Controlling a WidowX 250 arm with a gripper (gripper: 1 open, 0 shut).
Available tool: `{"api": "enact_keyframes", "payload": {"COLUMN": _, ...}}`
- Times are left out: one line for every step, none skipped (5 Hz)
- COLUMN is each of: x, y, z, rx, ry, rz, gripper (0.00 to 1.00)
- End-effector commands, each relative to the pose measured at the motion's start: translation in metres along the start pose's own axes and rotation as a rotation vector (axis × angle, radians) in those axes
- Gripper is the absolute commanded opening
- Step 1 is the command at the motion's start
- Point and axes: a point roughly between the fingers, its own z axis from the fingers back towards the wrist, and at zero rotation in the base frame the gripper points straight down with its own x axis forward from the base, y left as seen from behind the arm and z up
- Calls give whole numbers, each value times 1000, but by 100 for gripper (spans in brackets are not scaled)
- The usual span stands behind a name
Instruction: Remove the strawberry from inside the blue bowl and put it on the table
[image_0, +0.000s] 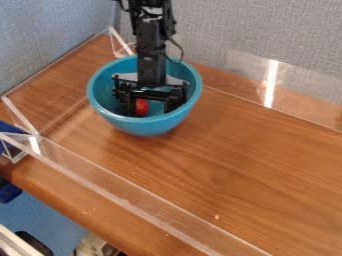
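The task is at the approach stage, by my judgement. The strawberry (142, 106) is located inside the blue bowl (151, 126), visible as a small red patch beneath the black gripper (143, 100); the rest of it is hidden by the mechanism. The bowl stands upright on the table (227, 165), near the corner formed by the clear acrylic walls (160, 217). The arm (151, 45) reaches down from above, and the gripper is positioned within the bowl's rim. The fingers are spread apart, one toward each side of the bowl, with the strawberry between or just below them; the exact depth relation cannot be determined from this viewpoint. Whether any finger touches the fruit also cannot be determined. No grip is evident. Completed, as far as can be seen: entry into the bowl and rough alignment over the strawberry. Outstanding: closure on the strawberry, lift above the rim, transfer sideways, and release onto the tabletop. The wood surface to the right side of the view offers a suitable placement area. Caution: the spread fingers sit near the bowl's inner wall, so closing or lifting off-centre could drag the bowl.
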Motion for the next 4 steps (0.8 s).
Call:
{"api": "enact_keyframes", "payload": {"x": 15, "y": -11, "z": 14, "rx": -15, "ry": -60, "rz": -28, "gripper": 100}}
{"api": "enact_keyframes", "payload": {"x": 21, "y": -18, "z": 14, "rx": -25, "ry": -66, "rz": -41, "gripper": 100}}
{"api": "enact_keyframes", "payload": {"x": 30, "y": -24, "z": 14, "rx": -33, "ry": -74, "rz": -50, "gripper": 100}}
{"api": "enact_keyframes", "payload": {"x": 36, "y": -28, "z": 15, "rx": -41, "ry": -78, "rz": -52, "gripper": 100}}
